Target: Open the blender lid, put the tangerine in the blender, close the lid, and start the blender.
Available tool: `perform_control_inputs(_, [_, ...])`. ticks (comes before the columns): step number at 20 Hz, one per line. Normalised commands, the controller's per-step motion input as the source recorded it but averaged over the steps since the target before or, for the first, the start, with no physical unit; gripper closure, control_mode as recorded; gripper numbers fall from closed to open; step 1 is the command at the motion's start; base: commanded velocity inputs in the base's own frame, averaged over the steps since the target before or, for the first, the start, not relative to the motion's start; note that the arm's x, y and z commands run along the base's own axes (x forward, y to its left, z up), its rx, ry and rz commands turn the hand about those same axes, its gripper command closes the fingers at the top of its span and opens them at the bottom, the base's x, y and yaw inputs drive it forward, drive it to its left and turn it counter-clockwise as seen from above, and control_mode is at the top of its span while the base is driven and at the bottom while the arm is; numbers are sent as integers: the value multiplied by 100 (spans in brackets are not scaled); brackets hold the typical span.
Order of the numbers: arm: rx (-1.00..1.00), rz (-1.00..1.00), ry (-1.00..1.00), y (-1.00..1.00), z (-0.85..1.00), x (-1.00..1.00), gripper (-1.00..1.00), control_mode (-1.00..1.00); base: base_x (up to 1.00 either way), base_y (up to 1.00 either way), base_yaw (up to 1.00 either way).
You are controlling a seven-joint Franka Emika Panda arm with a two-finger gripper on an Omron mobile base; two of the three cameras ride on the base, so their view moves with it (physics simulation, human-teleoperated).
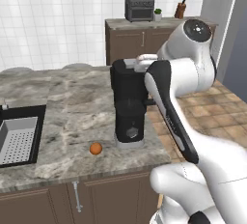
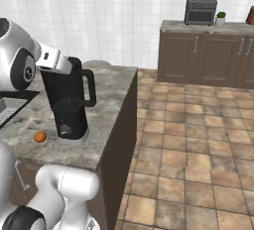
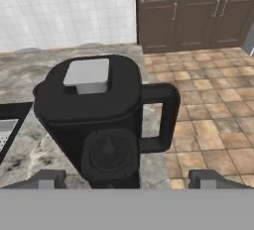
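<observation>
The black blender (image 1: 128, 107) stands near the right end of the marble island counter (image 1: 62, 102), its loop handle (image 3: 166, 117) toward the counter's end and its round knob (image 3: 109, 155) facing me. The blender lid (image 3: 119, 92) sits shut on the jar, with its light grey square cap (image 3: 88, 74) in the middle. A small orange tangerine (image 1: 96, 148) lies on the counter just left of the blender's foot, also seen as the tangerine (image 2: 40, 137). My gripper (image 3: 127, 180) hovers above and on the near side of the blender top, open, with nothing between its widely spread fingertips (image 3: 47, 179).
A black sink (image 1: 19, 138) with a perforated basket is set into the counter at the left. The counter's right edge (image 2: 130, 105) drops to a tiled floor. A grey toaster oven (image 1: 139, 8), a plant and a knife block stand on the far cabinet.
</observation>
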Motion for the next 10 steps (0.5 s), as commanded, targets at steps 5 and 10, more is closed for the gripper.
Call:
perform_control_inputs(5, [0, 0, 7, 32, 42, 47, -100, -100, 0, 0, 0])
perform_control_inputs(10, [-3, 0, 8, 16, 20, 26, -100, -100, 0, 0, 0])
